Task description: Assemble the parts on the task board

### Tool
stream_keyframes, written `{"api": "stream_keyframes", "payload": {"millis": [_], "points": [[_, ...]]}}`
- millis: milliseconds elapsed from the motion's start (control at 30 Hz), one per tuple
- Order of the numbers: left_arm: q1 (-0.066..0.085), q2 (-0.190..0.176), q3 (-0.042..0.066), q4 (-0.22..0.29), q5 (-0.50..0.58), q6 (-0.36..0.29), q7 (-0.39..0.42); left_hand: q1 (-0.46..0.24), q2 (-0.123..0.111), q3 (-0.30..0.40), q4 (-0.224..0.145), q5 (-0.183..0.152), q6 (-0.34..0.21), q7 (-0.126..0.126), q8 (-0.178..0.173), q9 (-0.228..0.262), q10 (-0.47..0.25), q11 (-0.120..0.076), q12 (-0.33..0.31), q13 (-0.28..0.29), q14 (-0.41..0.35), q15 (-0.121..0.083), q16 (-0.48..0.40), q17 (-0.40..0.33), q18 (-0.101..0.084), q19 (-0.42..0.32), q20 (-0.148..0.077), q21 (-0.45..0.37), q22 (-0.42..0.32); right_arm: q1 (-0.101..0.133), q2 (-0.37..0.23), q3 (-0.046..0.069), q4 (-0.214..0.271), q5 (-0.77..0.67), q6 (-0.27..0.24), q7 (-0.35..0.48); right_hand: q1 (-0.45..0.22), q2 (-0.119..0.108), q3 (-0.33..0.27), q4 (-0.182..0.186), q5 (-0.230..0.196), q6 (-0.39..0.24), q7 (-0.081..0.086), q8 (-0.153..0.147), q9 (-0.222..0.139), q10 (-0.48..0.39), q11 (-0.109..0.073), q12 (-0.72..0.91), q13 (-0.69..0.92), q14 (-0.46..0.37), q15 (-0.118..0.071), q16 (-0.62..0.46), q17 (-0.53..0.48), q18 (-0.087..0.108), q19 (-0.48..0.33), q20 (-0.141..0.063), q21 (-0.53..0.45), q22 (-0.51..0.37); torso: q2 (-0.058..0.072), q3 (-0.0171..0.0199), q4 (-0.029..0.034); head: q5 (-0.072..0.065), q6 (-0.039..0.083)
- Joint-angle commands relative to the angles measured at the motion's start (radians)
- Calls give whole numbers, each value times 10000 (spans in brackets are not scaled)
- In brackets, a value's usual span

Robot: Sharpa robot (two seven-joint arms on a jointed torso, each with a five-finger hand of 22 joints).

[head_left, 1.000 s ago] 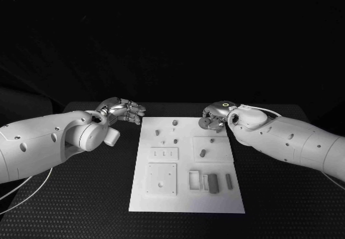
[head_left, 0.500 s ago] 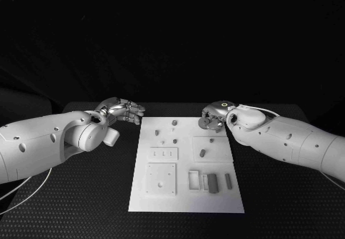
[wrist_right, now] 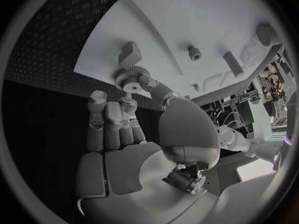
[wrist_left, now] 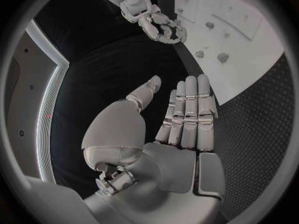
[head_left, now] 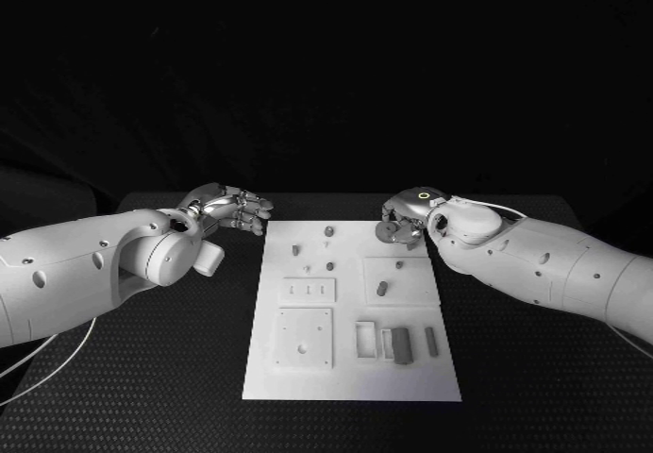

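Note:
The white task board (head_left: 273,377) lies in the middle of the black table. Small grey parts stand on it: pegs (head_left: 329,230) at the far end, a grey block (head_left: 400,344) and a thin bar (head_left: 433,342) at the near right. My right hand (head_left: 409,219) hovers over the board's far right corner and pinches a small toothed gear (wrist_right: 129,79) between thumb and finger, just above the board (wrist_right: 187,15). My left hand (head_left: 231,209) hangs beside the board's far left corner. Its fingers (wrist_left: 187,114) are stretched out straight and hold nothing.
Raised white plates lie on the board: a slotted one (head_left: 309,291), a square one (head_left: 305,338) and an open tray (head_left: 366,340). Near the gear stand a block (wrist_right: 129,54) and a small peg (wrist_right: 195,52). Black table mat (head_left: 163,377) flanks the board on both sides.

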Motion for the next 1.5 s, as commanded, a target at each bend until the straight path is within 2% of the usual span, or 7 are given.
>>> {"api": "stream_keyframes", "payload": {"millis": [33, 200, 533, 700, 833, 1033, 1500], "points": [[9, -13, 5, 8, 20, 144, 66, -38, 24, -34, -9, -11, -29, 8, -60, 13, -59, 4, -52, 12, -45, -13, -63, 12, 134, 10, -77, -57, 17, -61, -13, -36, 13, -788, -329, -272, -114, -28, -50, 8, 5, 632, 530, 48, 446, -3, -68, 56, -54, 19, -54, 40, 0, 465, 22, -31, 38, 160, -2, -6, -1, 11, 11], [10, -33, 5, 30, 18, 139, 70, -36, 24, -34, -11, -11, -27, 6, -60, 16, -57, 3, -53, 15, -44, -13, -65, 14, 134, 10, -77, -59, 18, -60, -53, -37, 279, -1120, -648, -439, -202, -90, -15, 97, 11, 748, 469, 105, 617, 104, -130, 82, -150, 196, -110, 56, 88, 465, 134, -78, 48, 138, 1, -6, -9, 17, 18], [11, -69, 6, 36, 15, 129, 79, -32, 21, -34, -14, -11, -24, 5, -59, 21, -54, 1, -54, 21, -44, -13, -70, 20, 134, 10, -77, -64, 21, 10, -374, -32, 1360, -1632, -1009, -986, -350, -134, 29, 267, 8, 937, 381, 125, 811, 307, -217, 79, -314, 483, -194, 74, 220, 465, 290, -164, 48, 114, -5, -27, 5, 52, 73], [12, -72, 6, 48, 15, 119, 73, -25, 24, -31, -16, -10, -16, 1, -55, 27, -48, -2, -54, 27, -43, -13, -75, 25, 134, 11, -77, -69, 24, 82, -445, -30, 1636, -1781, -1033, -1109, -397, -193, 46, 344, 8, 968, 367, 106, 847, 344, -232, 65, -361, 530, -209, 66, 229, 465, 321, -186, 44, 111, -6, -37, 38, 33, 125], [12, -104, 6, 50, 15, 123, 59, -23, 22, -31, -18, -10, -15, 0, -55, 29, -48, -2, -56, 29, -42, -13, -77, 27, 134, 11, -77, -71, 25, 88, -479, -28, 1874, -1758, -975, -1116, -403, -229, 56, 366, 8, 981, 361, 99, 861, 357, -237, 61, -377, 539, -215, 61, 221, 465, 330, -195, 41, 110, 1, -25, 24, 78, 133], [12, -110, 7, 68, 14, 134, 63, -19, 12, -33, -22, -11, -18, 0, -58, 32, -60, 2, -66, 31, -41, -13, -82, 32, 134, 11, -77, -77, 28, 88, -408, -28, 1992, -1604, -782, -1075, -400, -262, 75, 389, 10, 971, 360, 74, 872, 366, -239, 53, -397, 529, -220, 46, 188, 465, 334, -205, 32, 107, 13, -21, 6, 110, 129], [12, -119, 8, 67, 13, 137, 55, -17, 9, -34, -20, -11, -29, 4, -67, 38, -77, 10, -85, 35, -40, -11, -92, 42, 133, 13, -75, -86, 34, 87, -409, -30, 1768, -1554, -635, -1104, -409, -331, 105, 438, 7, 867, 393, -42, 878, 345, -212, 23, -446, 422, -207, -13, 41, 465, 311, -213, -9, 101, -6, 6, 1, 97, 94]]}}
